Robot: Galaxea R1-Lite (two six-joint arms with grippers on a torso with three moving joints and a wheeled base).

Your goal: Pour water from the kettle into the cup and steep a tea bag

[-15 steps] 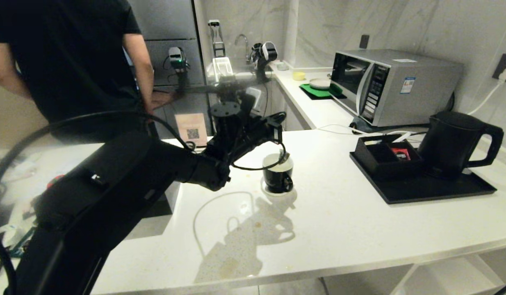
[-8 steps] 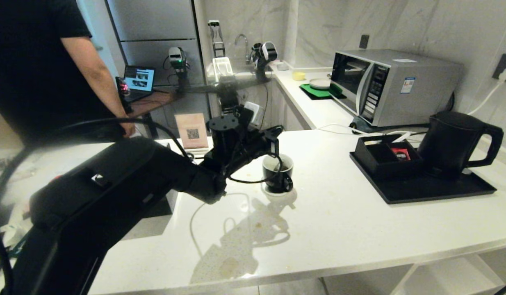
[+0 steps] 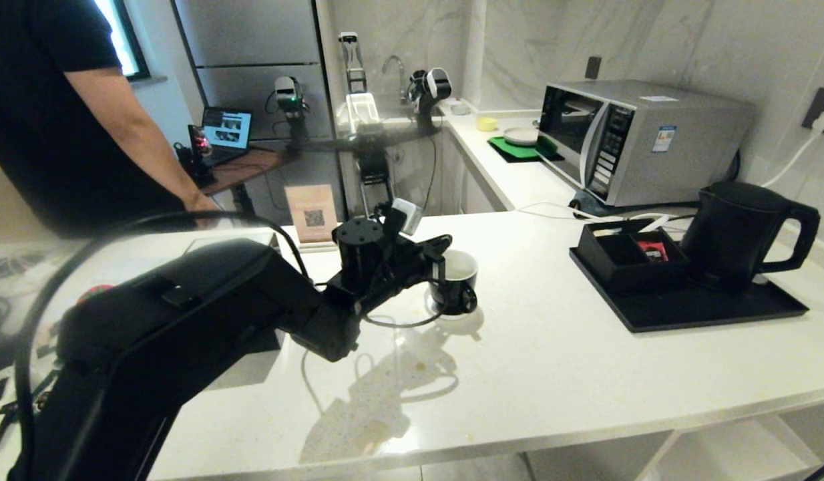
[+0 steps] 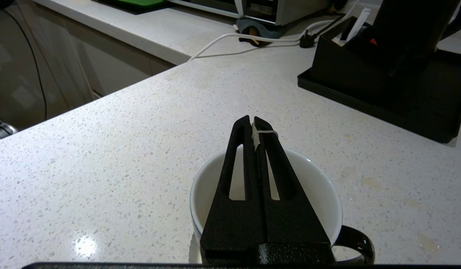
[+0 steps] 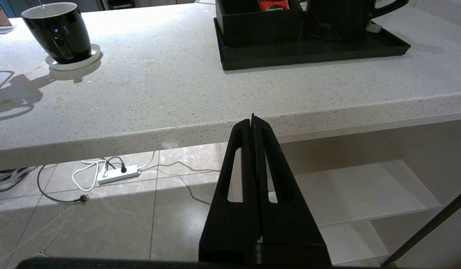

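Observation:
The glossy black cup (image 3: 456,283) with its white inside (image 4: 320,194) stands on a pale coaster near the middle of the white counter. My left gripper (image 3: 443,259) hangs over the cup's rim, jaws shut (image 4: 252,121). A pale bit of the tea bag and its thin white string (image 4: 267,132) are pinched at the tips. The pouch is hidden under the fingers. The matte black kettle (image 3: 739,230) stands on a black tray at the right, far from the cup. My right gripper (image 5: 252,121) is parked shut and empty below the counter's front edge.
The black tray (image 3: 692,310) also holds a black box (image 3: 626,257) with packets. A microwave (image 3: 642,137) and white cables lie behind it. A person (image 3: 58,113) stands at the counter's far left, hand on the edge. A QR card (image 3: 312,212) stands behind my left arm.
My left arm has sunk and drawn back, bringing the shut gripper from above the cup's middle down to its left rim. The person has stepped to the left.

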